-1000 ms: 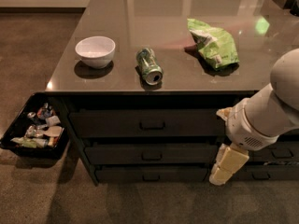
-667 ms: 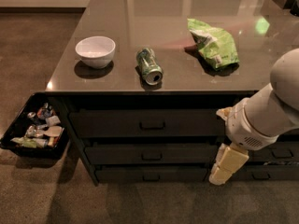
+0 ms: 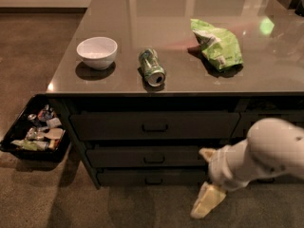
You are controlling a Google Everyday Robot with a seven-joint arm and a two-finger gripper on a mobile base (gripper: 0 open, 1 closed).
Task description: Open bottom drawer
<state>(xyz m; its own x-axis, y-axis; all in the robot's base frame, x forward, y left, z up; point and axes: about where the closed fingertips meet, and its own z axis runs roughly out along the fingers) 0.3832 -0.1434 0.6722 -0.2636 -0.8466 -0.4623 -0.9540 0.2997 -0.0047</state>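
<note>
The bottom drawer [image 3: 142, 177] is the slim dark front at the base of the three-drawer stack under the counter. It sits flush and closed, with its small loop handle [image 3: 153, 180] at centre. My gripper [image 3: 207, 201], cream-coloured on the end of the white arm [image 3: 259, 156], hangs low at the right. It is to the right of the bottom drawer's handle, a little below it, in front of the drawer fronts and apart from the handle.
Two taller dark drawers [image 3: 154, 126] sit above it, both closed. On the grey counter [image 3: 190, 13] are a white bowl [image 3: 97, 51], a green can on its side [image 3: 152, 68] and a green chip bag [image 3: 217, 44]. A black tray of packets [image 3: 35, 129] stands on the floor at the left.
My arm and gripper have moved down and to the left, closer to the bottom drawer. The drawers and the counter objects have not moved.
</note>
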